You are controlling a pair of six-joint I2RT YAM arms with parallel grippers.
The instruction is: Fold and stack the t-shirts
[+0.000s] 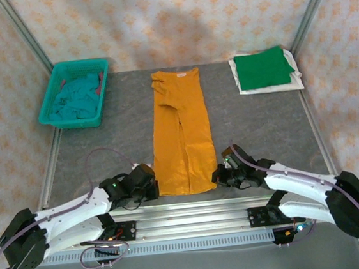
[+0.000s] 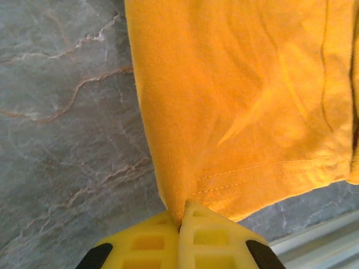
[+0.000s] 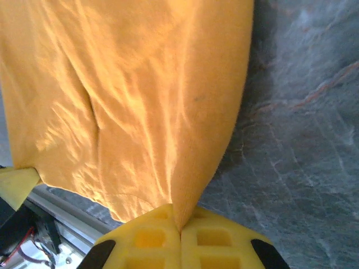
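Closest in the left wrist view, the left gripper (image 2: 179, 224) is clamped tight on the near left hem corner of the mustard-orange t-shirt (image 2: 241, 101). In the right wrist view, the right gripper (image 3: 179, 227) is pinched just as tightly on the near right corner.

From above, that tee lies mid-frame on the table (image 1: 262, 126) as a narrow strip with its sleeves tucked in. Its long axis runs straight up the frame from the two grippers to the collar at top centre. The cloth stretches away from both arms equally, so I judge the next fold would carry hem toward collar.

A green t-shirt (image 1: 261, 68) sits folded on a white one (image 1: 295, 84) at upper right. A teal one (image 1: 73, 102) lies in the basket (image 1: 46, 97) at upper left. A pale patch (image 1: 186, 74) at the collar may be a neck label; no writing is legible.
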